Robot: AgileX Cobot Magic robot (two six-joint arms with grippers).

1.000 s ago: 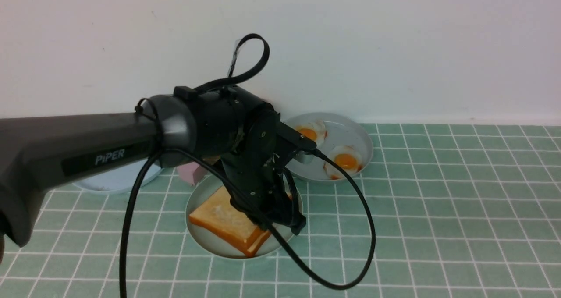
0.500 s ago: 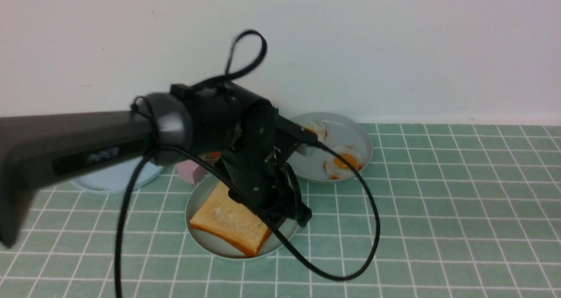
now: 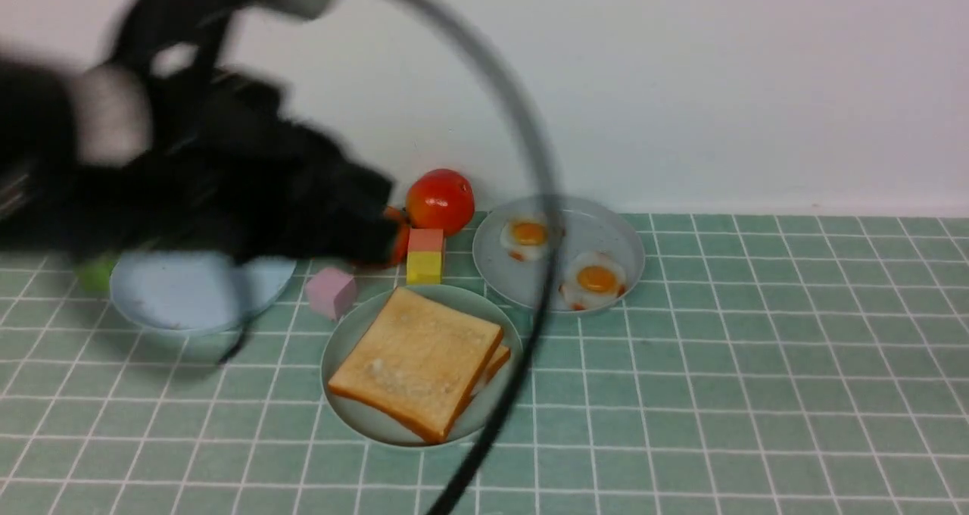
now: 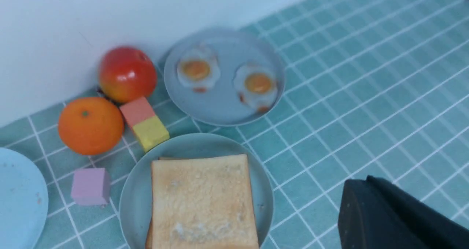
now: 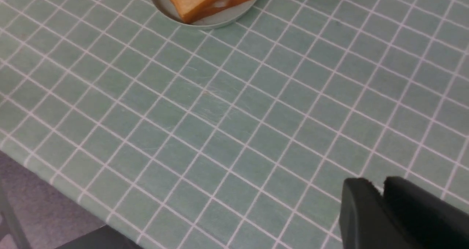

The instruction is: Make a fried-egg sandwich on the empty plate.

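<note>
The pale mint-green plate (image 3: pixel 348 329) sits near the middle of the green tiled table (image 3: pixel 757 386), a little in from the far edge. On it lie two toast slices, one stacked on the other. The top slice (image 3: pixel 416 352) covers nearly all of the lower slice (image 3: pixel 501 360), which shows as a strip along one side. In the right wrist view a strip of white shows between the two.

Just beyond, by the far edge, the grey plate (image 3: pixel 598 231) holds two fried eggs (image 3: pixel 528 235), apart from each other. Toward the far left corner are the light-blue plate (image 3: pixel 189 303), a lilac cube (image 3: pixel 331 291), a pink block and a yellow block (image 3: pixel 425 256) touching each other, an orange (image 4: pixel 90 125) and a red round fruit (image 3: pixel 440 199).

The left arm (image 3: pixel 189 182) is a dark blur above the light-blue plate, and its cable (image 3: pixel 530 159) loops across the front view. The left hand (image 4: pixel 357 190) is closed tight and holds nothing. The right hand (image 5: pixel 381 185) hangs above bare tiles near the table's front edge. Its fingers are narrow, with a thin slit between them and nothing in it.
</note>
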